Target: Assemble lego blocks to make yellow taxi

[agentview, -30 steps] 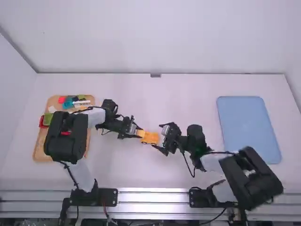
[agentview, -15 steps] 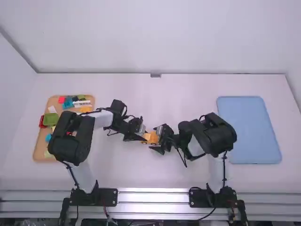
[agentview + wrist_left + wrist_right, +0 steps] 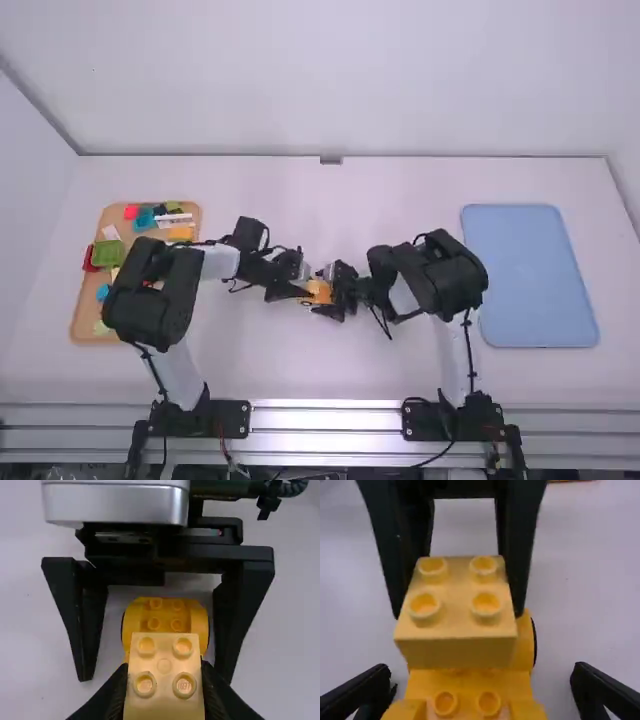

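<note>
My left gripper [image 3: 300, 292] and right gripper [image 3: 330, 298] face each other at the middle of the table, around the orange-yellow car base [image 3: 320, 287]. In the left wrist view, my left gripper [image 3: 164, 694] is shut on a light yellow four-stud brick [image 3: 164, 682], studs up, above one end of the car base [image 3: 165, 615]. In the right wrist view, the brick [image 3: 457, 625] overlaps the studded, wheeled car base [image 3: 467, 680]; whether they touch I cannot tell. My right gripper [image 3: 480, 690] stands open, one finger on each side of the base.
At the left lies a wooden tray [image 3: 85, 310] with several coloured blocks, among them a green piece [image 3: 107, 254] and a yellow-orange one [image 3: 182, 233]. A blue mat [image 3: 530, 280] lies at the right.
The right arm has folded inward and its gripper has shifted left, closer around the car base. My left gripper has edged right, still with the light yellow brick.
</note>
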Robot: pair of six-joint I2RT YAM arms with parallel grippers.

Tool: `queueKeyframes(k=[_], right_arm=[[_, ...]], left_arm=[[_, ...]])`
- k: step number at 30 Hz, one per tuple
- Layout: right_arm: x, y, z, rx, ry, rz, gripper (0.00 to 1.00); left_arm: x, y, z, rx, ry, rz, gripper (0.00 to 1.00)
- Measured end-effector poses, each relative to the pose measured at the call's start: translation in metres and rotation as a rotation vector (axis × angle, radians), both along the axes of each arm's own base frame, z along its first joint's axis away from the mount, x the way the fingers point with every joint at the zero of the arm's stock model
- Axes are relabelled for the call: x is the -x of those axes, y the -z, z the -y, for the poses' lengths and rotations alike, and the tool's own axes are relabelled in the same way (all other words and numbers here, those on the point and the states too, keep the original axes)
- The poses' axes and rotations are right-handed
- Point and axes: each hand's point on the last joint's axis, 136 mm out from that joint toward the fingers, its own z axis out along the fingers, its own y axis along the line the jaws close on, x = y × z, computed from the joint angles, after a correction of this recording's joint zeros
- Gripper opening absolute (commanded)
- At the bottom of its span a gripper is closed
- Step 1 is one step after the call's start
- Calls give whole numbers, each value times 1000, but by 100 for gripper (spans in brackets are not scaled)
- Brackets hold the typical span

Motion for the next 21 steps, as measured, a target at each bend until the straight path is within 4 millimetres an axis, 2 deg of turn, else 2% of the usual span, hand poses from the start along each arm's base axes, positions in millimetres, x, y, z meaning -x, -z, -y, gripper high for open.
queueKeyframes(k=[3,7,8,10,17,21], right_arm=[[-1,0,-3,1,-26,0,79],[0,0,-2,-2,-66,3,59],[0,0,-1,-3,-70,4,59],[-4,-1,2,-7,-76,6,52],[-10,-2,17,-24,-110,10,50],[-12,-2,19,-19,-139,5,51]], left_arm=[[2,1,0,-5,-6,-20,23],[1,4,-2,-26,-20,-32,21],[1,5,-2,-31,-21,-29,21],[0,8,-5,-52,-34,-34,21],[-5,6,-4,-49,-63,-55,19],[-7,4,-3,-36,-65,-47,18]])
